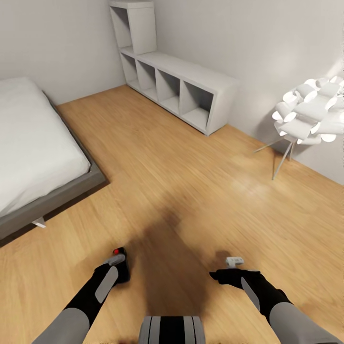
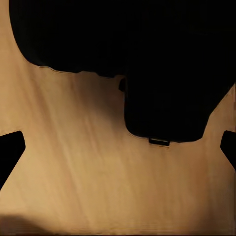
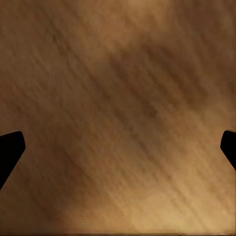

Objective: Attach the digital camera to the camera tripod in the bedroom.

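The digital camera (image 1: 124, 263), a small black box with a red mark on top, sits low over the plank floor at the tip of my left arm. My left gripper (image 1: 118, 273) reaches right up to it. In the left wrist view the camera (image 2: 167, 93) is a large dark block beyond the fingertips (image 2: 10, 152), which stand wide apart with only floor between them, so the left gripper (image 2: 118, 152) is open. My right gripper (image 1: 215, 275) hovers over bare floor, and in its wrist view the right gripper (image 3: 118, 150) is open and holds nothing. The camera tripod is out of view.
A grey-framed bed (image 1: 57, 191) with a white mattress fills the left. A low grey-white cube shelf (image 1: 186, 81) runs along the back wall. A white-globed floor lamp (image 1: 310, 114) on thin legs stands at the right. The light wooden floor (image 1: 181, 172) lies between them.
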Robot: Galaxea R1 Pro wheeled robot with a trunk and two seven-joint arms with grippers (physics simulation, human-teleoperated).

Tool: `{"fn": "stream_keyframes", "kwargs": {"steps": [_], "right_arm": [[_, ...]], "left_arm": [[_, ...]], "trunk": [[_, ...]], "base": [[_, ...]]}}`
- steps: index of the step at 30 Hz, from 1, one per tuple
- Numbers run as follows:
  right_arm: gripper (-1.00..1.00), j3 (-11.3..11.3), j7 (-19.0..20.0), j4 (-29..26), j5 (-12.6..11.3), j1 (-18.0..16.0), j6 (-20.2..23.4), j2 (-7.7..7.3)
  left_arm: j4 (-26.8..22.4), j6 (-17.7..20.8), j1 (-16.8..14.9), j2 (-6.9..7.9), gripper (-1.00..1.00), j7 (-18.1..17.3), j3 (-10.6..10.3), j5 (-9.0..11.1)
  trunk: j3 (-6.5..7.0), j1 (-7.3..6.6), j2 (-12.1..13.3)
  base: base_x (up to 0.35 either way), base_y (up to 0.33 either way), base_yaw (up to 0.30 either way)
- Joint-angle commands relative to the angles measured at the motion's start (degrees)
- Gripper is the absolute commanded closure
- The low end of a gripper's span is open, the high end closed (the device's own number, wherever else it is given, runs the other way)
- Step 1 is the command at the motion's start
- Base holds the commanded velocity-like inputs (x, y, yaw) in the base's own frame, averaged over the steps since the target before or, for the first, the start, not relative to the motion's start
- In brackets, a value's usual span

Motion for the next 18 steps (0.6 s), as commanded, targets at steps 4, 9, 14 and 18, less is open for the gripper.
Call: {"fn": "stream_keyframes", "kwargs": {"steps": [4,9,14,18], "right_arm": [[-1.0,0.44,-0.08,-0.1,-0.59,0.0,0.28,-0.09],[-1.0,0.43,-0.08,-0.1,-0.59,0.0,0.24,-0.02],[-1.0,0.43,-0.02,-0.1,-0.59,0.0,0.28,-0.07],[-1.0,0.44,-0.16,-0.1,-0.59,0.0,0.37,0.01]], "left_arm": [[-0.1,0.09,-0.02,-0.42,-1.0,0.59,-0.29,0.38],[-0.1,0.1,-0.01,-0.47,-1.0,0.6,-0.31,0.34],[-0.12,0.1,-0.02,-0.49,-1.0,0.6,-0.38,0.33],[-0.21,0.07,-0.01,-0.59,-1.0,0.6,-0.35,0.33]], "trunk": [[-0.04,-0.02,-0.02],[-0.04,-0.02,-0.02],[-0.04,-0.02,-0.02],[-0.04,-0.02,-0.02]], "base": [[-0.052,0.0,0.0],[-0.009,0.0,0.0],[-0.002,0.0,0.0],[0.0,0.0,0.0]]}}
